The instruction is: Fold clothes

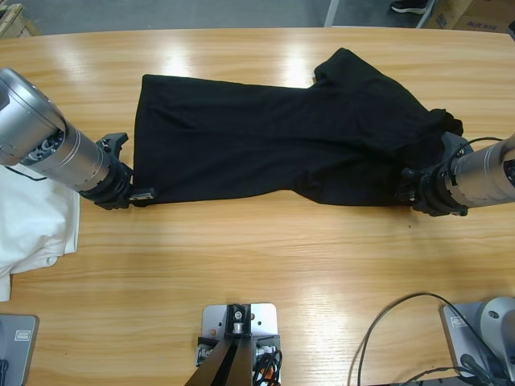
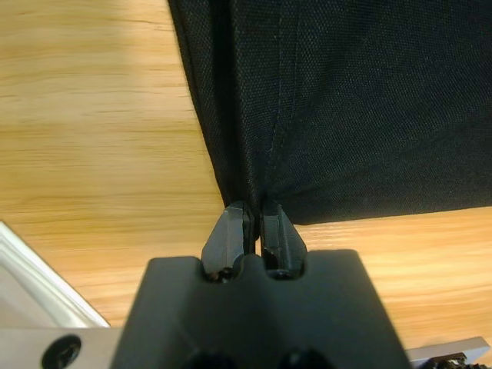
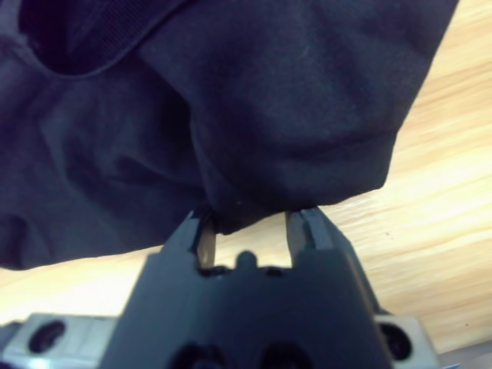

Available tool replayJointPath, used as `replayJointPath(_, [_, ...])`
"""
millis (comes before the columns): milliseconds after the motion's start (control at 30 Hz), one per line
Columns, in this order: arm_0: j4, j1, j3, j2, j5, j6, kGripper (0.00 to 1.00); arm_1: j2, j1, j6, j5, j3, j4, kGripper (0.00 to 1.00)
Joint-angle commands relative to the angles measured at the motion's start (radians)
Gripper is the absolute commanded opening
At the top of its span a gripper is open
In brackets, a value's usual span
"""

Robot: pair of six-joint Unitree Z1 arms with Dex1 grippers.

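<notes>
A black shirt (image 1: 273, 137) lies spread lengthwise across the middle of the wooden table, bunched at its right end. My left gripper (image 1: 143, 195) is at the shirt's near left corner; in the left wrist view it (image 2: 254, 211) is shut on the hem of the black fabric (image 2: 346, 100). My right gripper (image 1: 405, 186) is at the shirt's near right end. In the right wrist view it (image 3: 250, 219) is open, and a fold of the black cloth (image 3: 231, 100) dips between the jaws.
A white garment (image 1: 32, 217) lies heaped at the table's left edge, under the left arm. A black cable (image 1: 386, 322) loops at the near right. Bare wood (image 1: 282, 257) runs along the near side of the shirt, and the table's far edge (image 1: 241, 32) is close behind it.
</notes>
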Motion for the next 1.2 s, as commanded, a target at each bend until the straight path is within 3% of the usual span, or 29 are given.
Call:
replayJointPath(33, [-0.003,0.003,0.063,0.027,0.025,-0.011,0.000,0.015,-0.009,-0.014,-0.011,0.011,0.027,0.356])
replayJointPath(233, [0.053,0.003,0.168,-0.061,0.032,-0.025,0.000,0.015,-0.009,-0.014,-0.034,-0.012,0.101,0.356])
replayJointPath(400, [0.062,-0.003,0.178,-0.097,0.029,-0.038,0.000,0.039,-0.024,-0.030,-0.053,-0.014,0.109,0.358])
replayJointPath(500, [0.069,-0.008,0.177,-0.106,0.028,-0.038,0.000,0.034,-0.046,-0.036,-0.082,-0.072,0.262,0.370])
replayJointPath(633, [0.069,-0.008,0.175,-0.103,0.026,-0.046,0.000,0.054,-0.062,-0.037,-0.114,-0.162,0.468,0.538])
replayJointPath(700, [0.069,-0.008,0.176,-0.106,0.024,-0.049,0.000,0.055,-0.075,-0.039,-0.130,-0.174,0.492,0.540])
replayJointPath(833, [0.074,-0.015,0.175,-0.119,0.019,-0.045,0.000,0.011,-0.077,-0.077,-0.150,-0.206,0.458,0.543])
replayJointPath(933, [0.097,-0.036,0.163,-0.160,0.019,-0.040,0.000,-0.033,-0.095,-0.128,-0.119,-0.235,0.426,0.628])
replayJointPath(1067, [0.103,-0.037,0.167,-0.158,0.016,-0.052,0.000,-0.025,-0.225,-0.047,0.034,-0.116,0.302,0.628])
replayJointPath(1200, [0.104,-0.037,0.165,-0.160,0.016,-0.053,0.000,0.070,-0.321,0.017,0.173,0.047,0.034,0.607])
